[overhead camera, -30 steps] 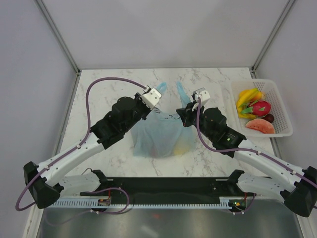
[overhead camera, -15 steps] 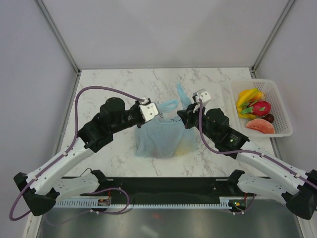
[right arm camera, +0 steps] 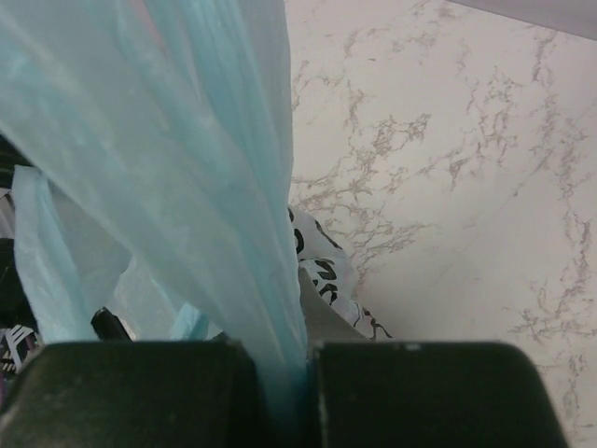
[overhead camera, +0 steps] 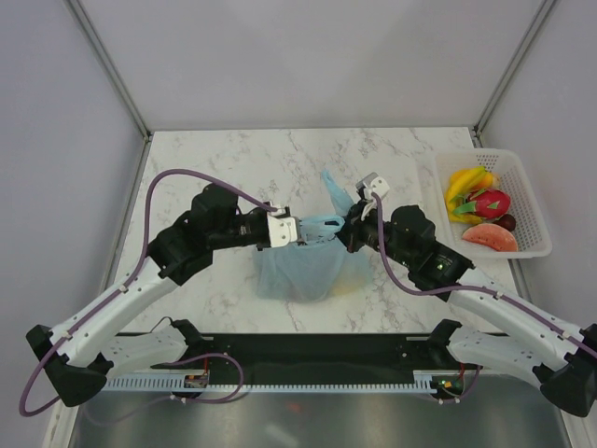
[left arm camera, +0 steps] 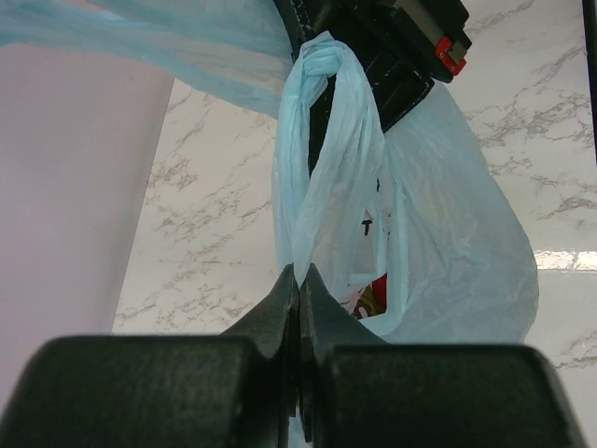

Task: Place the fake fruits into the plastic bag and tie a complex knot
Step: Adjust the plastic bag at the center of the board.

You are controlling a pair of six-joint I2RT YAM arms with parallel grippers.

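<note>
Both arms bend inward over the middle of the table (overhead camera: 205, 159). The left fingers (left arm camera: 275, 313) point right, pinched shut on a twisted handle of the plastic bag (overhead camera: 303, 271). The right fingers (right arm camera: 322, 322) point left, clamped on its other handle. Fake fruits (overhead camera: 480, 207) lie in the basket (overhead camera: 536, 215) at the right.

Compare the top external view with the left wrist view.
Only the top external view shows the white basket holding fake fruits. Only the left wrist view shows, close up, the left end effector shut on a twisted handle loop. Both show the light-blue plastic bag on the marble table.
</note>
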